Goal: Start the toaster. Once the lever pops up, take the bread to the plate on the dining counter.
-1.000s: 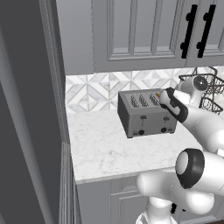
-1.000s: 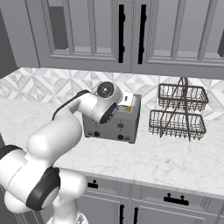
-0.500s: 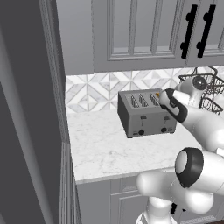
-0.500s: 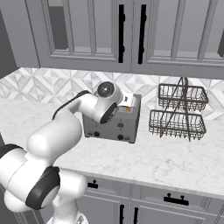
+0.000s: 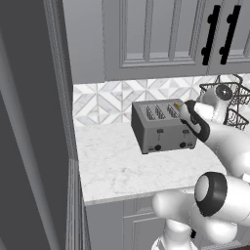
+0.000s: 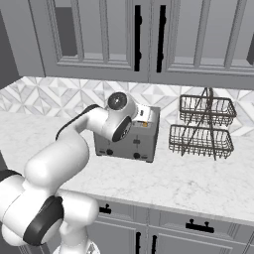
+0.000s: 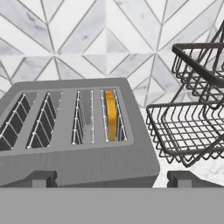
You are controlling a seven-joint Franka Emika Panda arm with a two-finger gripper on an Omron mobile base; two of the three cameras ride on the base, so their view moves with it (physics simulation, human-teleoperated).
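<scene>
Arm shifted slightly since earlier frame; my arm still parked over toaster (image 7: pixel 78 131). Fingers (image 7: pixel 111 178) spread wide, holding nothing. Bread (image 7: pixel 110 114) seated in slot nearest wire rack (image 7: pixel 192 127), rack at 3 o'clock on desk (image 5: pixel 127 166).

Quick count: one toaster (image 7: pixel 78 144) with four top slots, one slice of bread (image 7: pixel 110 114) sitting in the slot at its 3 o'clock end, and one wire rack (image 6: pixel 202 128) with two basket tiers.
</scene>
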